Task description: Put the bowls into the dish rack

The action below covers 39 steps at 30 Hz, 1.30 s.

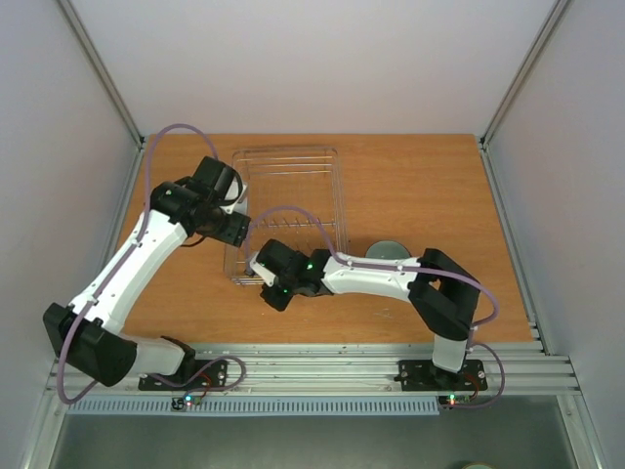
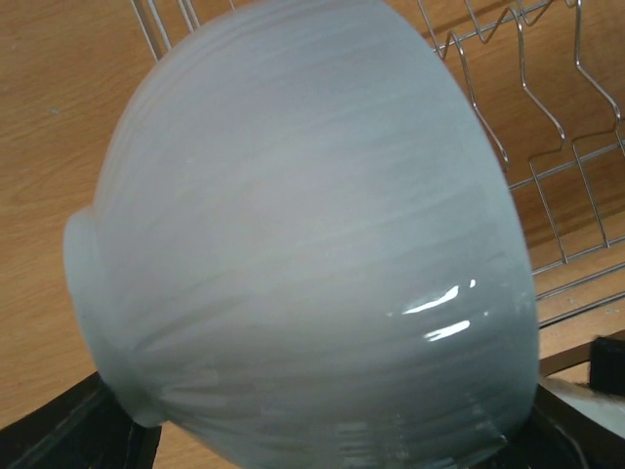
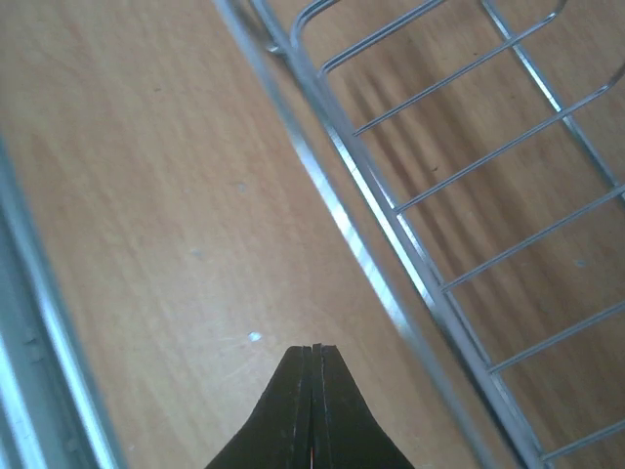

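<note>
My left gripper (image 1: 235, 217) is shut on a pale whitish-green bowl (image 2: 303, 244), held on its side over the left edge of the dish rack (image 1: 339, 200). The bowl fills the left wrist view, with black fingers (image 2: 59, 435) showing at the bottom corners and rack wires (image 2: 547, 147) behind. My right gripper (image 3: 312, 350) is shut and empty, low over the wooden table just outside the rack's rim (image 3: 391, 244). In the top view it (image 1: 257, 262) is at the rack's near left corner. A second pale green bowl (image 1: 391, 250) lies on the table, partly hidden behind the right arm.
The wooden table (image 1: 420, 186) is walled by white panels on three sides. An aluminium rail (image 1: 342, 366) runs along the near edge, where both arm bases are bolted. The rail also shows at the left of the right wrist view (image 3: 39, 371).
</note>
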Available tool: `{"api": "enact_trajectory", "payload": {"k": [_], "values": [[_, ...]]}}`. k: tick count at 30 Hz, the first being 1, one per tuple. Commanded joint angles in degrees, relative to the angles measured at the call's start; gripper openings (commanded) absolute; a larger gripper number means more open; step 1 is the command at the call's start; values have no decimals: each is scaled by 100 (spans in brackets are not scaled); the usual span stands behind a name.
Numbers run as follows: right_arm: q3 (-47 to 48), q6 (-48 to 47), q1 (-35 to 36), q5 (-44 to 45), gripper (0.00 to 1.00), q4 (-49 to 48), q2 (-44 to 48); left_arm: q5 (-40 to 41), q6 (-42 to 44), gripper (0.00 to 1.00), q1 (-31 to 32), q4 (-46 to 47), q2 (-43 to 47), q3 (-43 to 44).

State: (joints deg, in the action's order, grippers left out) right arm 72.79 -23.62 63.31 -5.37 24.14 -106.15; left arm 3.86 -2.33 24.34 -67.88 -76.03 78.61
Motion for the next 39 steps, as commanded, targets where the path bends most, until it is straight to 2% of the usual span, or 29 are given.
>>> {"api": "enact_trajectory", "payload": {"k": [1, 10, 16, 26, 39], "values": [[-478, 81, -27, -726, 2, -521, 777, 152, 16, 0, -23, 338, -152, 329], [-1671, 539, -8, -1089, 22, -1091, 2672, 554, -104, 0, 71, 351, -560, 501], [-2191, 593, -7, -715, 25, -1051, 3578, 741, -114, 0, 252, 375, -748, 512], [-2320, 593, -12, -384, 25, -806, 3649, 847, -84, 0, 642, 467, -1164, 730], [-2413, 559, -12, -183, 25, -684, 3485, 1304, -16, 1, 743, 516, -1186, 645]]}}
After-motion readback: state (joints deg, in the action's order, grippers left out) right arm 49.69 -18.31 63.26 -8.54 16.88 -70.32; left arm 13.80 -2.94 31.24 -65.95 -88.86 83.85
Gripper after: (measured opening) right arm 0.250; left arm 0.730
